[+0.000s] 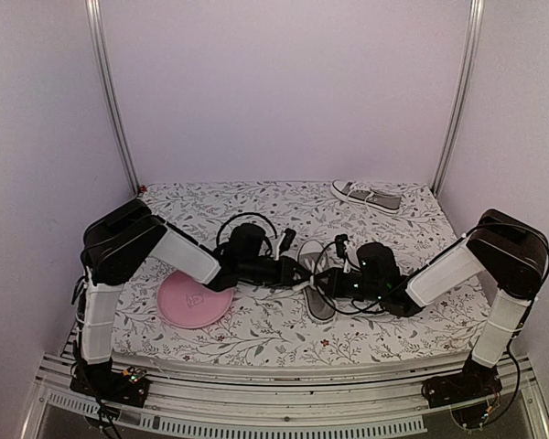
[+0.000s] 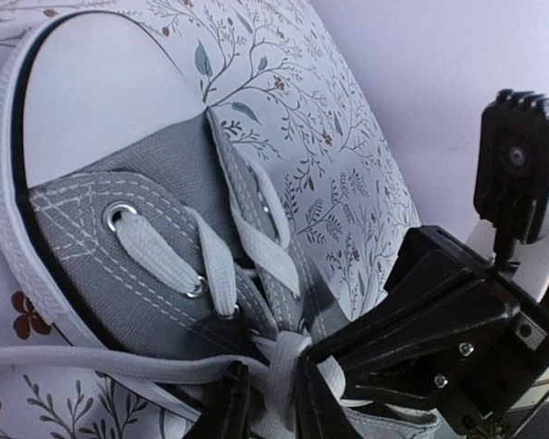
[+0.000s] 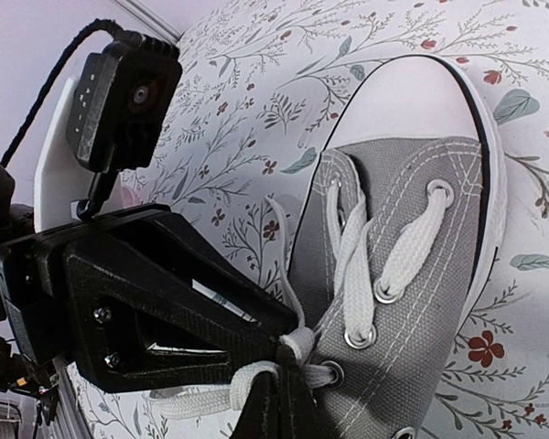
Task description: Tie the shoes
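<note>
Pink plate (image 1: 194, 300) on floral-print table cover (image 1: 256, 206), front left.

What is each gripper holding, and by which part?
Both are at the white laces of the near shoe: the left gripper is slightly open around a strand at their crossing; the right gripper, shut, pinches one beside an eyelet.

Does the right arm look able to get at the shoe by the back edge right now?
Probably not yet: the right tool is shut on a lace of the near shoe. Once released, nothing stands between it and the far shoe, so likely reachable.
</note>
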`<state>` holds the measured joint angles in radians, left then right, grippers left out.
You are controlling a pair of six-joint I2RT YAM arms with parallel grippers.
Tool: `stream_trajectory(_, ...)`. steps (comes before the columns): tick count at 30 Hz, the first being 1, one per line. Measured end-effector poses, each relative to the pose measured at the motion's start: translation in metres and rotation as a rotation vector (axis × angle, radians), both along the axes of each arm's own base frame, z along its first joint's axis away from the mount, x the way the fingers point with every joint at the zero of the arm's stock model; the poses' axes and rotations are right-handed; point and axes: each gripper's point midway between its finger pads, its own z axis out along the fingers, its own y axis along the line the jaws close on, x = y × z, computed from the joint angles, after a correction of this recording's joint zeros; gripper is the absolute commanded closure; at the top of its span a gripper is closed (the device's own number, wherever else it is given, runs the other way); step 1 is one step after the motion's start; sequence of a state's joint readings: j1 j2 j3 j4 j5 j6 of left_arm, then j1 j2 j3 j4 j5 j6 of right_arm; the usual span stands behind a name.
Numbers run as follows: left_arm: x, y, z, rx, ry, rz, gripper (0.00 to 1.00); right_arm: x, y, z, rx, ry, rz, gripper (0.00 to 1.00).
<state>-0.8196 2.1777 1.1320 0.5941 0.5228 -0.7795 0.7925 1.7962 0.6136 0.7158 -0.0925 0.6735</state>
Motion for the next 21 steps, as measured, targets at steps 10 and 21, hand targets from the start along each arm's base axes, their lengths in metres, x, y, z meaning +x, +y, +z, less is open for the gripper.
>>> stream_trajectory(10,0.0010,0.0013,0.0009,-0.017,0.009,0.021,0.75,0.0000,0.0005,0.0010,0.005,0.000,0.004,0.98)
stream_trajectory(21,0.0016,0.0034,-0.0002,-0.024,0.013,0.037,0.69,-0.0002,0.0012,0.0024,0.013,-0.004,0.008,0.98)
